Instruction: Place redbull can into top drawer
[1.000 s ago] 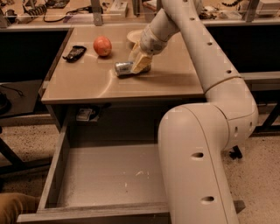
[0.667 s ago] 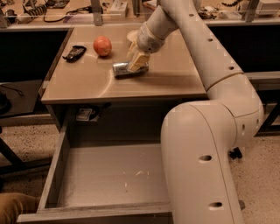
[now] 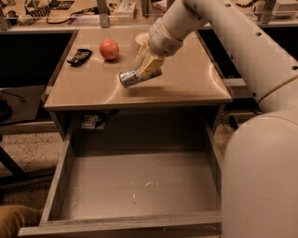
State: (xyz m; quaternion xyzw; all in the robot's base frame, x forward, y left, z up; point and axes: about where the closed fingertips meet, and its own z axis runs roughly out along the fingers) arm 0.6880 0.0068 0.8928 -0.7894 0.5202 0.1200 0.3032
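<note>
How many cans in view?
1. The redbull can, on its side, is gripped by the hand above the middle of the tabletop. None shows in the open top drawer; the arm may hide more.

Lab; cabled bench behind; tool above tabletop.

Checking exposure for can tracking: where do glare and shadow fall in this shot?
Camera view: warm, dim light. A curved glare streak crosses the right side of the tan tabletop. The redbull can glints at its end, clamped in the gripper over the tabletop's middle, with a soft shadow beneath. The top drawer goes dark at its back.
</note>
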